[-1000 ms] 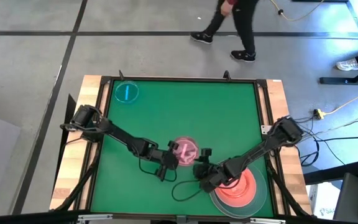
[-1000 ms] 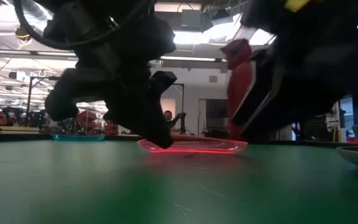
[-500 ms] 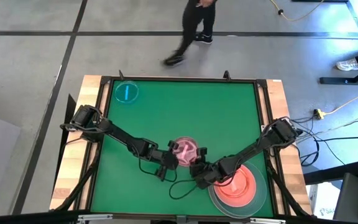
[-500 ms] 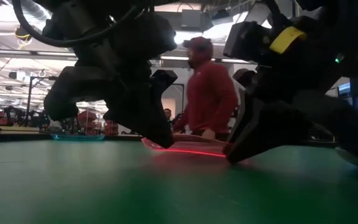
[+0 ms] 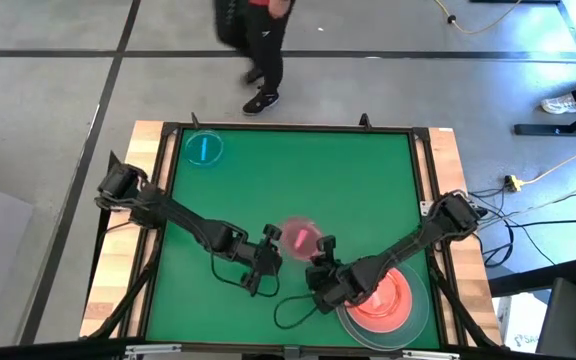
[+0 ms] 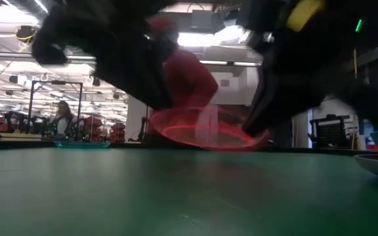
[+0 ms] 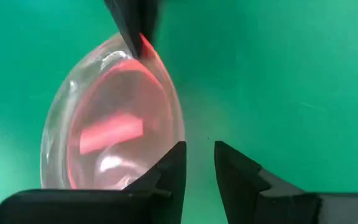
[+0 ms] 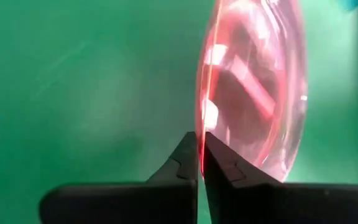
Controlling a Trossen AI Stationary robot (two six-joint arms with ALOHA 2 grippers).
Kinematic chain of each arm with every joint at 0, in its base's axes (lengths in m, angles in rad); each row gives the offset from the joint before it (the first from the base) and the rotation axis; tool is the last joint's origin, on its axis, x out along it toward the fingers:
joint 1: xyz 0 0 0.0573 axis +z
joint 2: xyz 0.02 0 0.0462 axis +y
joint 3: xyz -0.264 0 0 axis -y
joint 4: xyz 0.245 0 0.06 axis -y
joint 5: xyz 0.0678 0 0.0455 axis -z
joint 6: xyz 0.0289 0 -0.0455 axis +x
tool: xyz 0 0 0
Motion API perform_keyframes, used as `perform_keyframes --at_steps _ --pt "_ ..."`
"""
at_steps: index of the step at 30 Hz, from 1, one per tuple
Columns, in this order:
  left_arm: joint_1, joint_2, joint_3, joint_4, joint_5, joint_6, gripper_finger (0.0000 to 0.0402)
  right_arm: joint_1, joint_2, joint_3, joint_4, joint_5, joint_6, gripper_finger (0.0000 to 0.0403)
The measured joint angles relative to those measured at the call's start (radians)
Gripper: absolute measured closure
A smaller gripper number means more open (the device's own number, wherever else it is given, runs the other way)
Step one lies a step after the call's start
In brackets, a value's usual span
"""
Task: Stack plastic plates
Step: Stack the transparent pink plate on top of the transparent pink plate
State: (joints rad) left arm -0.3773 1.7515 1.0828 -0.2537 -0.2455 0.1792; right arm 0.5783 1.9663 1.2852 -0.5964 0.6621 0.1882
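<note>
Gripping one small pink plate (image 5: 301, 236), right tool (image 5: 320, 262) raised.

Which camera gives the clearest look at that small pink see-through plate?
The left wrist view: the small pink plate fills much of its left half, bar marking visible. The right wrist view shows it edge-on, pinched by the right gripper. The high and low views show it small or blurred.

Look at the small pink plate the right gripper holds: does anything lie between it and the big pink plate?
The right gripper and its wrist do. The right gripper pinches the rim of the small pink plate, lifted off the table. The big pink plate lies close by, beside that arm; its gripper and wrist separate them.
</note>
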Motion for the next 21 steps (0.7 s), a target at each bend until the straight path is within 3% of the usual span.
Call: perform_keyframes --at_steps 6,10,16,21 --pt "-0.059 -0.061 0.000 -0.051 0.005 -0.015 0.0324 0.081 -0.008 0.241 -0.461 -0.021 0.168 0.0396" --pt "-0.081 -0.070 0.000 -0.043 0.003 -0.013 0.0324 0.136 -0.008 0.401 -0.675 -0.172 0.290 0.0401" --pt "-0.079 -0.070 -0.001 -0.053 0.000 -0.013 0.0324 0.207 -0.011 0.559 -0.760 -0.479 0.453 0.0398" --pt "-0.066 -0.070 -0.001 -0.054 -0.003 -0.015 0.0324 0.271 -0.013 0.595 -0.743 -0.556 0.547 0.0398"
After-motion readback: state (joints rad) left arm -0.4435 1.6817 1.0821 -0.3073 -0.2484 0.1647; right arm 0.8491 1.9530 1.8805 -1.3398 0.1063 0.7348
